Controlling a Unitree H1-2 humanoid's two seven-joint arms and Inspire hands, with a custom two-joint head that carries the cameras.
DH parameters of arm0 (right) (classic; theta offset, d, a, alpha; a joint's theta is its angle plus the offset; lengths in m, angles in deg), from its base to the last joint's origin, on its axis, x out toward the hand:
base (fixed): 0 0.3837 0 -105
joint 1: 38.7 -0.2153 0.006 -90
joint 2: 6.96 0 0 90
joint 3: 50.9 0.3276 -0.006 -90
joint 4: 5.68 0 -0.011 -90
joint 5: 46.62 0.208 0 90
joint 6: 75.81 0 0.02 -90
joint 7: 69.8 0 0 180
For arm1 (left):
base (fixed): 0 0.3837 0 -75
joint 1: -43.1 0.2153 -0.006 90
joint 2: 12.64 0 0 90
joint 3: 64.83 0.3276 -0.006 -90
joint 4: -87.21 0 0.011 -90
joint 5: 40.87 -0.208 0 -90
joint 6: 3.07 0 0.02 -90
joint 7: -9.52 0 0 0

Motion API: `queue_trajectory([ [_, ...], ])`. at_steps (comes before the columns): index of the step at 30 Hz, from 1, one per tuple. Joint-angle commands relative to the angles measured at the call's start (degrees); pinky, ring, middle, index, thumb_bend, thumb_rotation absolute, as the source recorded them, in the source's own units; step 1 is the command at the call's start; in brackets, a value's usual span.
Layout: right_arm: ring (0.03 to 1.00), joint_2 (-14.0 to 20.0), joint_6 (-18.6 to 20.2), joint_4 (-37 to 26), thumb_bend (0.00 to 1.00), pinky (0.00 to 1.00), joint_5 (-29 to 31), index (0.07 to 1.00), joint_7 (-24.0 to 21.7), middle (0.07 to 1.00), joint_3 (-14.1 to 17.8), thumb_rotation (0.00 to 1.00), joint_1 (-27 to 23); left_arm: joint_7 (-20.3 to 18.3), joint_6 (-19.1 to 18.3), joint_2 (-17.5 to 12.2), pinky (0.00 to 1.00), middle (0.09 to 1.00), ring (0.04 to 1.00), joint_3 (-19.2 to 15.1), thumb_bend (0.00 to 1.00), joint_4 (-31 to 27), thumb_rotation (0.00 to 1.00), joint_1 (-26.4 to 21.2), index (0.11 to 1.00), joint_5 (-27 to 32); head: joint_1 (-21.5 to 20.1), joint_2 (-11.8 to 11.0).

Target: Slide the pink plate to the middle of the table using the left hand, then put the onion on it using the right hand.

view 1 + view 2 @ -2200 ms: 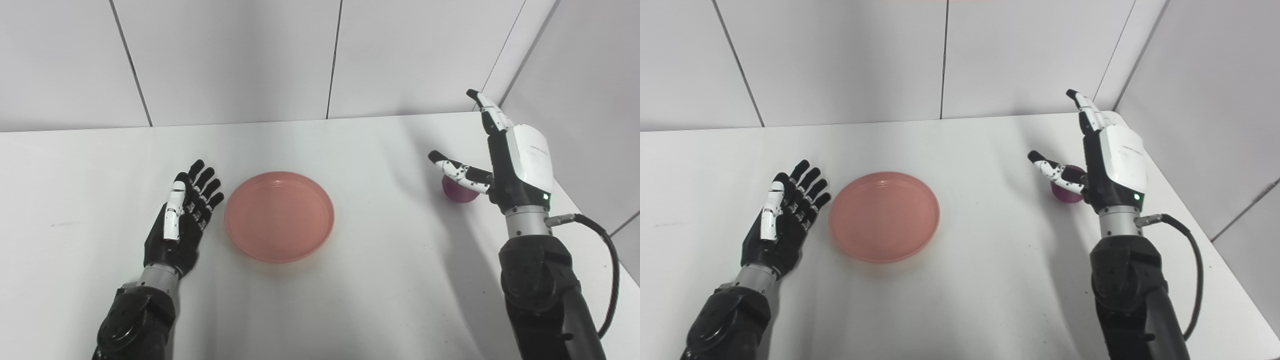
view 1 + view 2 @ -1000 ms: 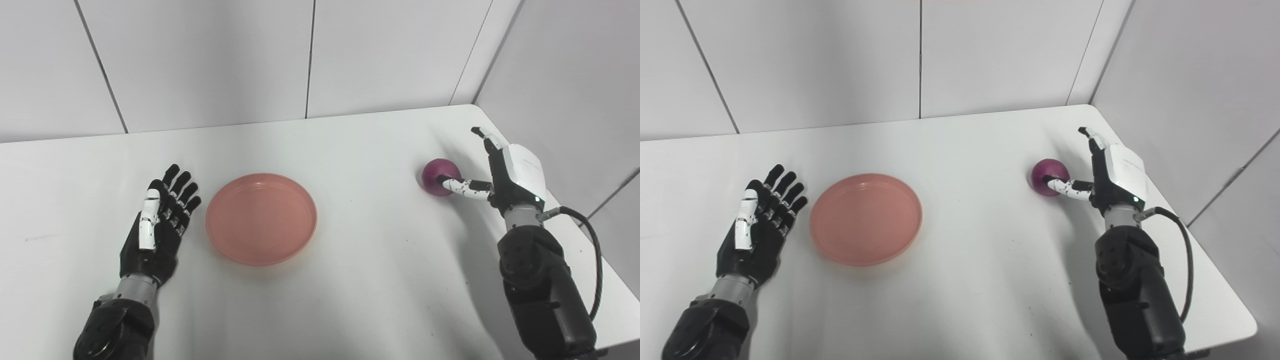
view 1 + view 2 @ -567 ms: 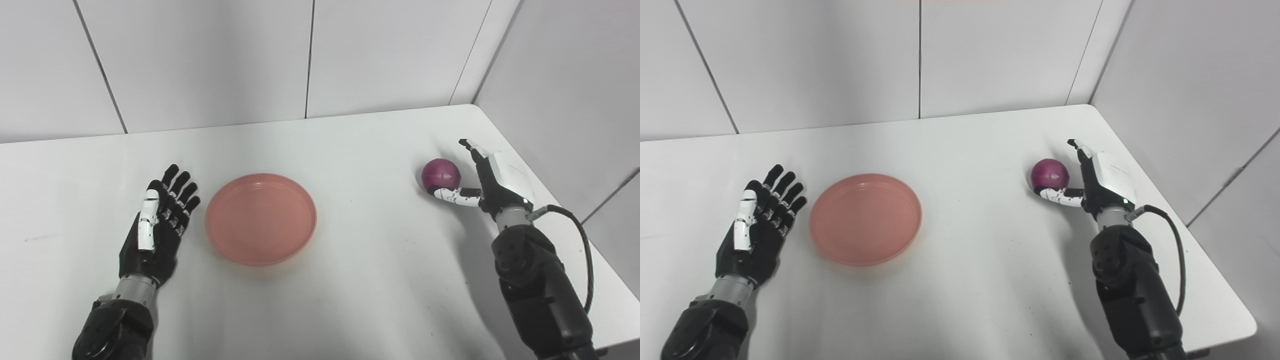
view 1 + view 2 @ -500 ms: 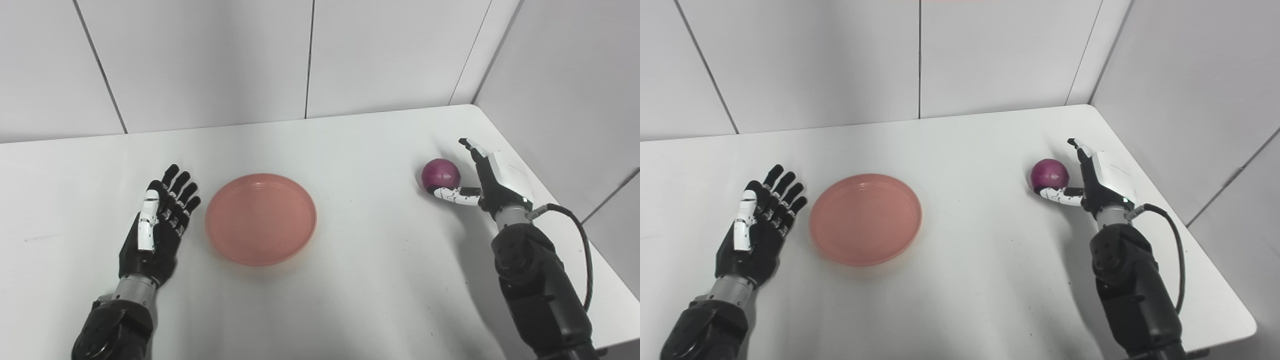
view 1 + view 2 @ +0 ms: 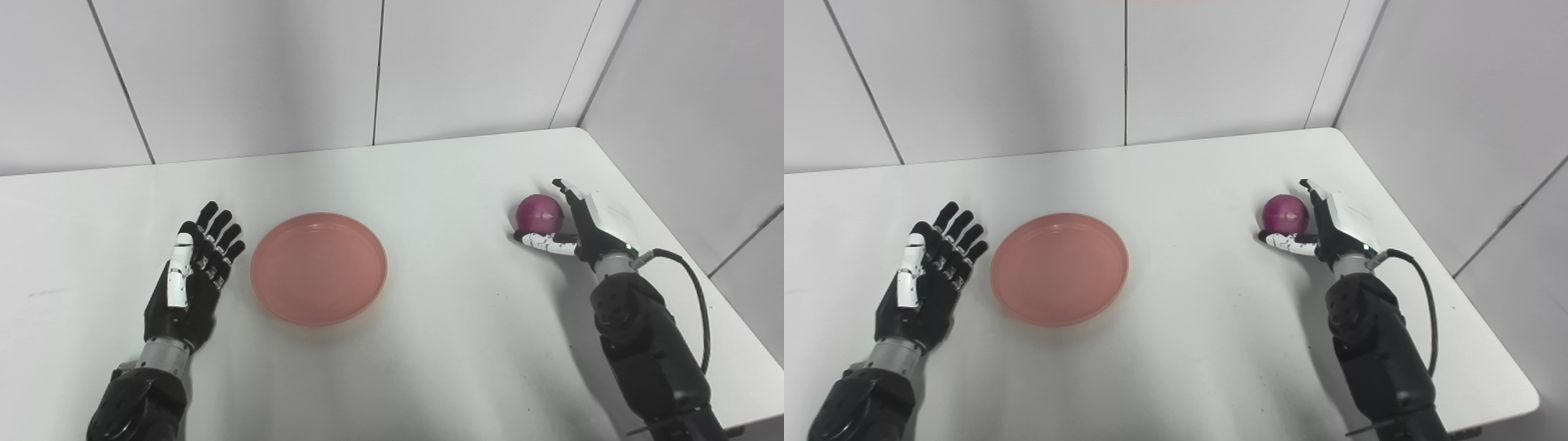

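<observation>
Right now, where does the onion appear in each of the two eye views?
Left eye view: onion far right, mid-height, against the open right hand.
Right eye view: onion right of centre, same height.
Shared landmark: the pink plate, well to its left in both.

Table (image 5: pixel 429 343): you have a smooth, matt white top.
Pink plate (image 5: pixel 318 267): smooth, looks plastic, faint sheen.
Onion (image 5: pixel 539 212): your purple skin reads glossy, smooth.
Left hand (image 5: pixel 187 288): matt black and white plastic.
</observation>
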Motion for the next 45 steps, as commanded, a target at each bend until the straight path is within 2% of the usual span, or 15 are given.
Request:
queue_trajectory([
  [1,0.872,1.78,0.05,-1.44,1.0,0.78,-0.02,0.933,1.28,0.914,0.11,0.51,-1.88,0.12,-1.15,-0.45,0.96,0.97,0.959,-0.18,0.46,0.27,1.0,0.5,0.95,0.13,0.05,-0.05],
  [4,0.873,1.69,0.57,-1.87,1.0,0.78,-0.05,0.932,1.06,0.915,-0.28,0.5,-1.97,0.4,-1.5,-0.41,0.96,0.97,0.96,-0.13,0.46,-0.14,1.0,0.61,0.95,-0.02,0.04,-0.02],
  [9,0.867,1.79,-0.87,-0.26,1.0,0.77,0.75,0.927,2.15,0.909,-0.49,0.49,-2.32,0.3,-1.53,-0.41,0.96,0.971,0.961,-0.19,0.46,-0.13,1.0,0.64,0.95,0.18,0.11,0.06],
  [18,0.865,1.66,-0.13,-1.66,1.0,0.78,1.4,0.915,1.89,0.9,-0.77,0.48,-2.48,0.0,-1.15,-0.59,0.96,0.975,0.965,-0.29,0.47,0.56,1.0,0.47,0.955,0.34,0.32,0.27],
  [31,0.789,2.17,0.08,-2.96,1.0,0.69,2.04,0.835,1.08,0.827,-1.35,0.38,-2.74,0.62,-1.8,-0.46,0.96,0.975,0.965,-0.09,0.47,-0.13,1.0,0.45,0.953,-0.12,0.55,0.63],
  [35,0.763,2.53,1.25,-3.62,1.0,0.67,1.58,0.814,-0.04,0.804,-1.77,0.37,-2.84,0.8,-1.9,-0.36,0.97,0.976,0.966,-0.06,0.47,-0.21,1.0,0.4,0.955,-0.2,0.6,0.63],
  [41,0.717,2.52,1.71,-3.93,0.95,0.62,2.21,0.768,-0.12,0.756,-1.04,0.29,-2.72,1.18,-2.27,-0.22,0.97,0.976,0.968,0.0,0.47,-0.51,1.0,0.27,0.954,-0.25,0.6,0.61],
  [45,0.655,2.52,1.04,-4.53,0.89,0.59,3.04,0.699,0.53,0.702,-0.44,0.21,-2.35,1.44,-2.64,-0.21,0.96,0.972,0.965,0.01,0.47,-0.94,1.0,0.35,0.951,-0.29,0.56,0.68],
])
